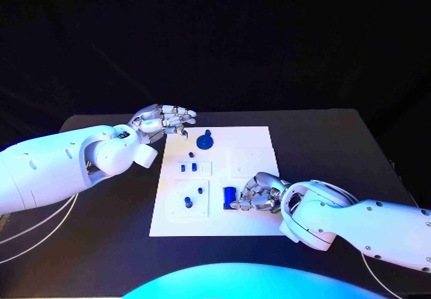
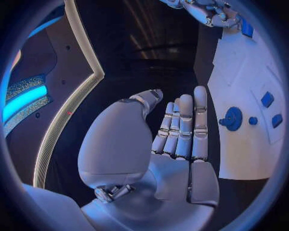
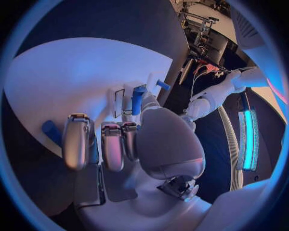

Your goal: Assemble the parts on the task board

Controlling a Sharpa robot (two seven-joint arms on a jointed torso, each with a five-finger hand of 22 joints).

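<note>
The white task board (image 1: 225, 218) lies mid-table. A round blue part (image 1: 205, 142) stands near its far edge, and small blue pegs (image 1: 188, 167) and another peg (image 1: 187, 202) stand in square plates. A blue block (image 1: 230, 195) stands by my right hand (image 1: 258, 193), whose curled fingers reach its edge; I cannot tell if they grip it. In the right wrist view the fingers (image 3: 111, 144) arch over the board (image 3: 72, 72) with a blue piece (image 3: 51, 132) beside one. My left hand (image 1: 166, 119) hovers off the board's far left corner, holding nothing (image 2: 180, 130).
The black table (image 1: 323, 143) spreads wide around the board on every side. The left wrist view shows the board (image 2: 241, 149) with the round blue part (image 2: 231, 118) and my right hand (image 2: 207, 12) far off. Thin white cables (image 1: 36, 233) trail under my left arm.
</note>
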